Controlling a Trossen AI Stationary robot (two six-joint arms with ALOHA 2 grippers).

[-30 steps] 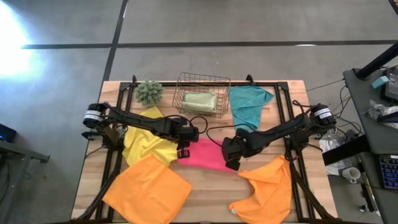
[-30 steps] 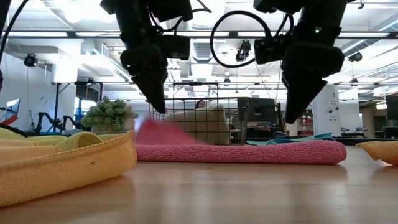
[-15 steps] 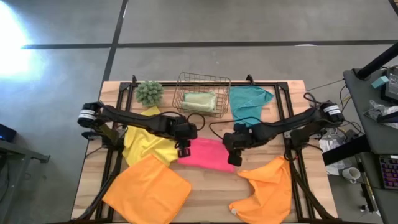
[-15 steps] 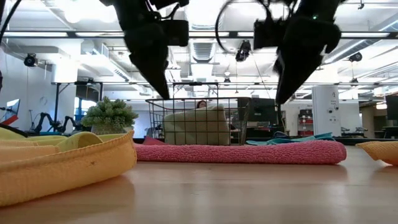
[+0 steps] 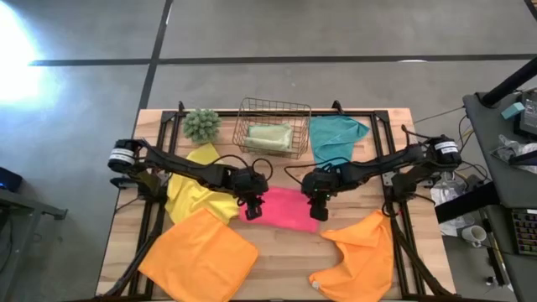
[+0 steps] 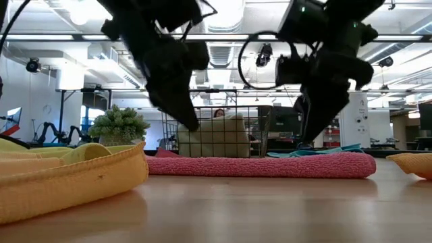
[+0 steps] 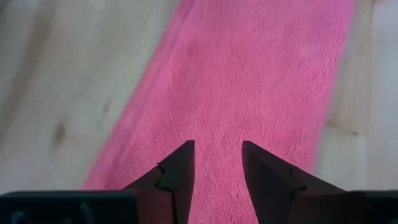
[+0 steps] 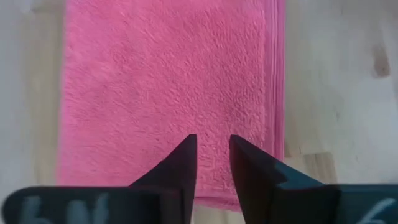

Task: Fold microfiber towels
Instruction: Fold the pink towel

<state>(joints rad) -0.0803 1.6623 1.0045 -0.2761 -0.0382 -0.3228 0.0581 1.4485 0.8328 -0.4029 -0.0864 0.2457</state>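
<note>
Wooden table (image 5: 277, 252) boards lie bare around the folded pink towel (image 5: 283, 208) at the centre. Above its 9 o'clock end hangs the left gripper (image 5: 251, 206), fingers narrowly parted, empty; above its 3 o'clock end the right gripper (image 5: 317, 207), fingers narrowly parted, holds nothing. Orange towels (image 5: 199, 254) lie at 7 and 5 o'clock, a yellow towel (image 5: 195, 191) at 9, a teal towel (image 5: 334, 138) at 1. At 12, a wire basket (image 5: 270, 107) contains a folded sage green towel (image 5: 269, 134), beside a plant ball (image 5: 201, 123).
</note>
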